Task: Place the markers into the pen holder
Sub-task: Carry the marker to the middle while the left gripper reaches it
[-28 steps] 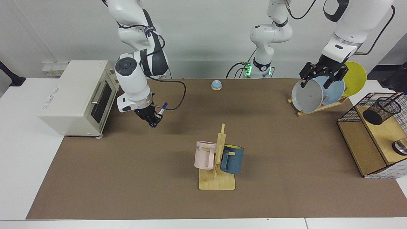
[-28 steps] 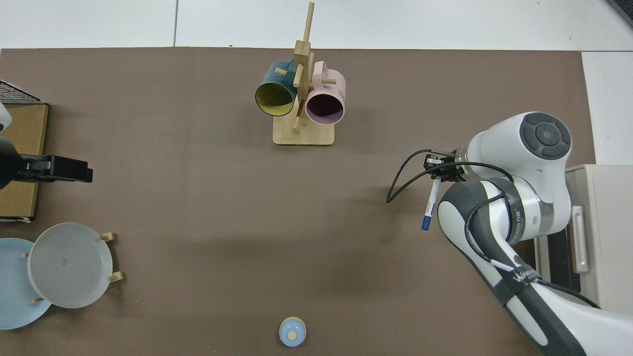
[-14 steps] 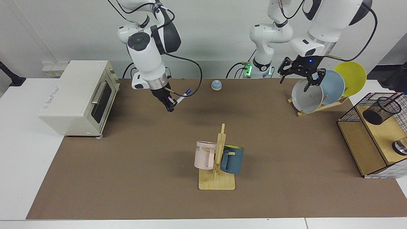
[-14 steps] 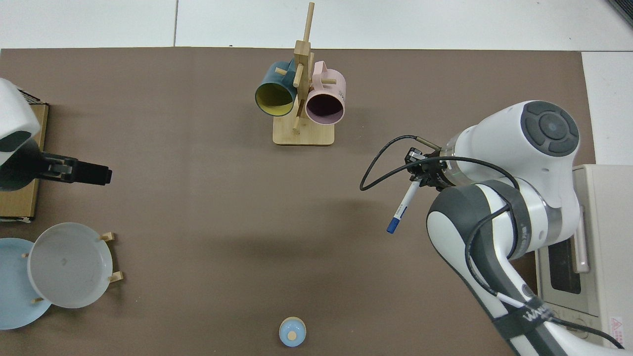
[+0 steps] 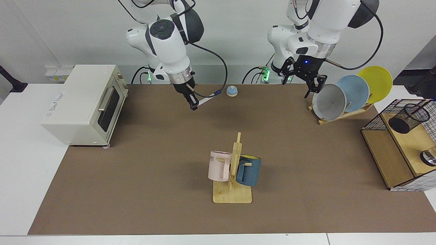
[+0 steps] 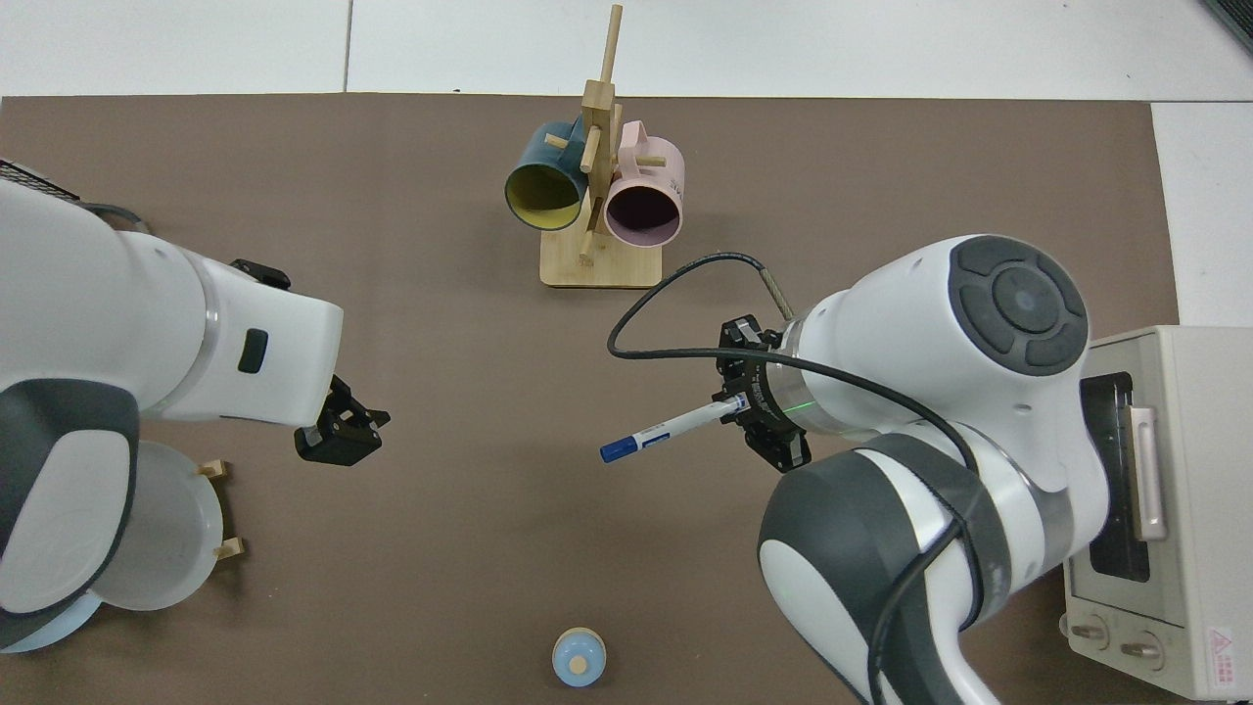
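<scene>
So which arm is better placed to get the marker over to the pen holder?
Probably the left. The right gripper holds the marker far across the table, while the open left gripper hangs nearer the pen holder, so a handover looks likely.

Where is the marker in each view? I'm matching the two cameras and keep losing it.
Facing view: the marker sits upper centre, held by the right hand, its blue end pointing toward the bell.
Top view: the marker lies centre right, held by the same hand, blue cap toward picture left.
Shared landmark: the mug rack, near the front in the facing view, top centre from above.
</scene>
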`<state>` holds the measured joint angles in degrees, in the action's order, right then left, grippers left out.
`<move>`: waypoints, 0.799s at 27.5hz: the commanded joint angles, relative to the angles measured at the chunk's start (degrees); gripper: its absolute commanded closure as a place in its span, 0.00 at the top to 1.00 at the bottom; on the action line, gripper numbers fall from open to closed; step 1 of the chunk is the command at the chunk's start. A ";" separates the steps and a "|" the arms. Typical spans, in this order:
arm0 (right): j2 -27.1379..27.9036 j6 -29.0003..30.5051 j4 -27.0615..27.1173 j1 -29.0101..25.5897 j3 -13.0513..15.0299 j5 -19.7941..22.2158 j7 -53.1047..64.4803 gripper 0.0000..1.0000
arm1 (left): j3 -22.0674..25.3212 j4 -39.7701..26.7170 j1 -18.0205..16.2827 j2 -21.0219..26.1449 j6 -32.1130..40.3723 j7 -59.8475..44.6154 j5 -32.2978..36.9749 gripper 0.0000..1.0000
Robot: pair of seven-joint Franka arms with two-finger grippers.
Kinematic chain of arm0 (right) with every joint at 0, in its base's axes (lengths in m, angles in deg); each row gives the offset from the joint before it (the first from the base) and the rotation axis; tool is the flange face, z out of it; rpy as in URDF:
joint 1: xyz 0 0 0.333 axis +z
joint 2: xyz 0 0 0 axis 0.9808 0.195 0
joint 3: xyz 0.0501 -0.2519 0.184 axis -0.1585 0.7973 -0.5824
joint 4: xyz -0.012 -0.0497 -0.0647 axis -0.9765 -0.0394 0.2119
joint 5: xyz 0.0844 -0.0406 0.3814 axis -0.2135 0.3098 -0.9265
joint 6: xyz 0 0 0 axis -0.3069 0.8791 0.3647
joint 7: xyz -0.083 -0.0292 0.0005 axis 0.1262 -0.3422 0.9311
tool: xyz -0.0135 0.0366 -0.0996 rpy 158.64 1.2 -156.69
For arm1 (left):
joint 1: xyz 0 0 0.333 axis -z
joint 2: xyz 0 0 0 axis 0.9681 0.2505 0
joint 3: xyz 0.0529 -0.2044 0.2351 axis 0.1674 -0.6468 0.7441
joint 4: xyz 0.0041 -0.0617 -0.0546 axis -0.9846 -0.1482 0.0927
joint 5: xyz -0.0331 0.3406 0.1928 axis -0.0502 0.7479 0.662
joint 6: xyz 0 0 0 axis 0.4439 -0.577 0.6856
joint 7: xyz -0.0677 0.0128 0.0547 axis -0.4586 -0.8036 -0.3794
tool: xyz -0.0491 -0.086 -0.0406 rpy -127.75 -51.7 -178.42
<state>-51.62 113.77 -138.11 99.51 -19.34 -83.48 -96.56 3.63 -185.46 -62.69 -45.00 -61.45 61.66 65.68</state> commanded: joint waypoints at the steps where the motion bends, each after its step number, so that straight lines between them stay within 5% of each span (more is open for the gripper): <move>1: 0.40 0.91 2.24 0.69 -0.16 -3.29 -6.27 0.00 | 0.31 -3.22 1.78 -1.58 -2.12 10.33 -2.79 1.00; 11: 0.76 8.20 3.22 4.65 -0.43 -4.44 -16.03 0.00 | -0.13 -4.80 5.03 -0.26 -5.11 6.91 -6.48 1.00; 16: 0.93 9.17 3.13 4.73 -0.43 -4.35 -18.23 0.00 | -0.66 -5.07 8.72 -0.44 -5.72 6.65 -6.49 0.99; 22: 1.02 9.87 2.95 5.87 -0.51 -4.35 -18.32 0.00 | -1.10 -5.24 9.08 -0.44 -6.86 6.82 -6.49 0.97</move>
<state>-51.19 122.59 -135.58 104.57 -19.76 -86.79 -113.64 2.02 -189.06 -54.54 -44.51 -66.45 68.48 59.85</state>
